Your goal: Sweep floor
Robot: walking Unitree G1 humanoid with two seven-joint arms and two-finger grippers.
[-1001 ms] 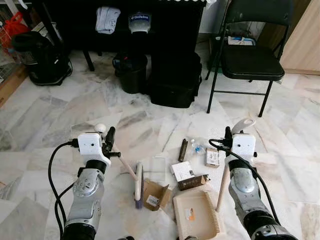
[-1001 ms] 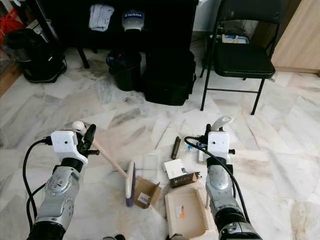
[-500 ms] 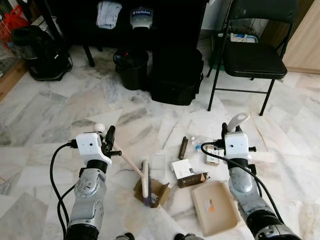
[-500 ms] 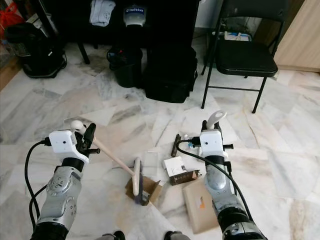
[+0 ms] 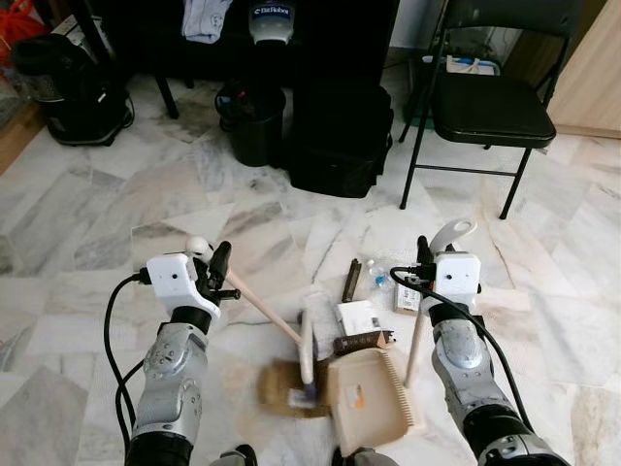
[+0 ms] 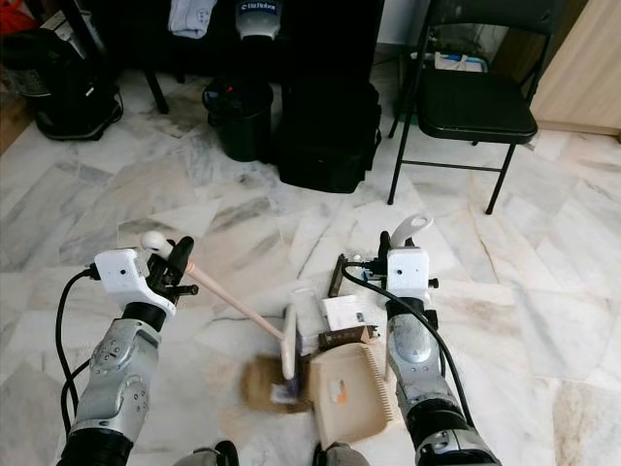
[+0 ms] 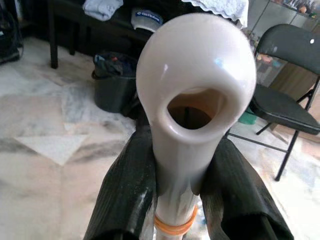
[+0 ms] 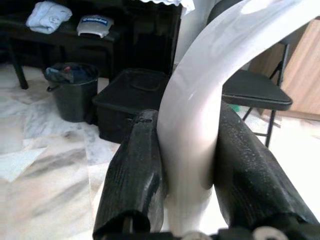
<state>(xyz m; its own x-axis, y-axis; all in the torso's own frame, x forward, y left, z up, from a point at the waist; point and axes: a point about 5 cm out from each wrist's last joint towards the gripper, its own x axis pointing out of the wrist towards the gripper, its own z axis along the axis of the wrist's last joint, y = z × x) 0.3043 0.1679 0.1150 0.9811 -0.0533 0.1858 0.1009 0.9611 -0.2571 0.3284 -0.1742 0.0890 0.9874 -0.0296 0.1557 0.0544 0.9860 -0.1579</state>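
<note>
While the left hand (image 5: 215, 264) stayed clamped on the broom handle (image 5: 262, 308), the brush head (image 5: 307, 361) stood on the marble floor (image 5: 116, 214) ahead of it, against a blurred cardboard box (image 5: 281, 388). The right hand (image 5: 423, 254) was clamped on the dustpan handle (image 5: 415, 335); the beige dustpan (image 5: 367, 400) lay below it, touching the brush. Litter, a white box (image 5: 357, 315) and a dark bar (image 5: 352, 280), sat just beyond.

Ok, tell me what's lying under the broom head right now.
A brown cardboard box, blurred, lies flat on the marble floor under the broom head, beside the beige dustpan. The part of the box directly beneath the bristles is covered, so anything there cannot be seen.
</note>
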